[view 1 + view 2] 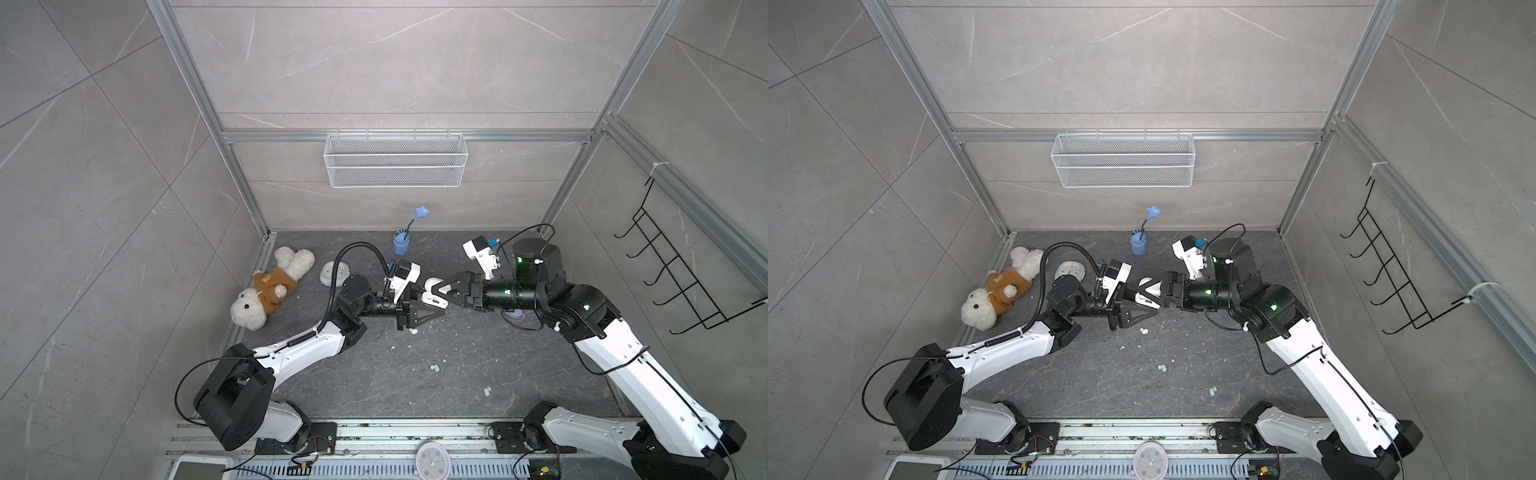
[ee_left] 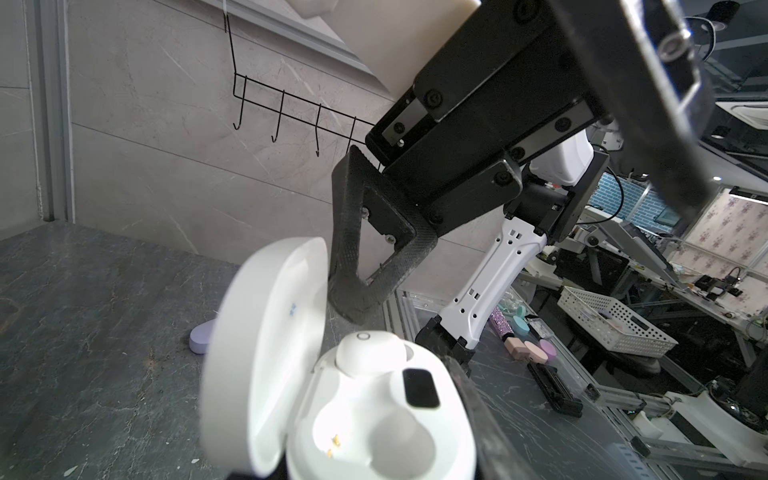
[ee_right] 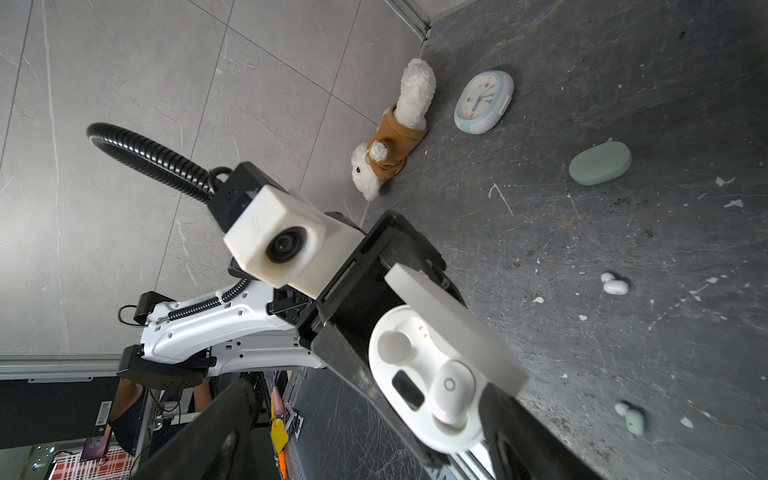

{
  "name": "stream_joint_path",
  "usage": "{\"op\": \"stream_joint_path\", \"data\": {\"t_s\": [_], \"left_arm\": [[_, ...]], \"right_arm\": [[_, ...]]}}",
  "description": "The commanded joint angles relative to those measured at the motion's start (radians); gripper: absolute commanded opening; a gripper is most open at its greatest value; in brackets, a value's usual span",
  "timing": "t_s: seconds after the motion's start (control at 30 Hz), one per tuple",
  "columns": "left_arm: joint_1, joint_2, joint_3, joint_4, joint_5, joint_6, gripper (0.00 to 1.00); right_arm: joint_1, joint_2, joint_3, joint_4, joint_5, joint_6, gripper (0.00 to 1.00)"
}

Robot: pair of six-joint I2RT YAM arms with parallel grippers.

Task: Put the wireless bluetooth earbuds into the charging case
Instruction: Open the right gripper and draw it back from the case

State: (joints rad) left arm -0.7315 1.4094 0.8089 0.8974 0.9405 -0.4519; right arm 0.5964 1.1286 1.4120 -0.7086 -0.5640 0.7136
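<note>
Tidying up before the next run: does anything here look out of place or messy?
Yes. Loose earbuds lie scattered on the dark tabletop, including a white earbud and a mint earbud, among white crumbs. The open white charging case holds one seated bud; its other well is empty.

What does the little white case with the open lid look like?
The white charging case is a rounded, glossy plastic shell with its lid swung open. Inside, one white earbud sits in a well. The other well is empty, with gold pins and a small black window nearby. The left hand grips it above the table. The right hand, open, is close around it.
</note>
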Motion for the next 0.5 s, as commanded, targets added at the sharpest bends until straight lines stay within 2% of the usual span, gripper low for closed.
{"op": "stream_joint_path", "data": {"t_s": [0.0,0.2,0.47], "left_arm": [[0.008,-0.045,-0.024,0.029,-0.019,0.038,0.14],[0.037,-0.084,-0.067,-0.001,-0.048,0.040,0.14],[0.050,-0.233,-0.119,-0.199,-0.086,0.117,0.14]], "right_arm": [[0.001,-0.043,0.025,-0.030,0.010,-0.002,0.89],[0.003,-0.075,0.025,-0.092,0.040,-0.003,0.91],[0.003,-0.082,-0.050,-0.103,0.172,0.024,0.92]]}}
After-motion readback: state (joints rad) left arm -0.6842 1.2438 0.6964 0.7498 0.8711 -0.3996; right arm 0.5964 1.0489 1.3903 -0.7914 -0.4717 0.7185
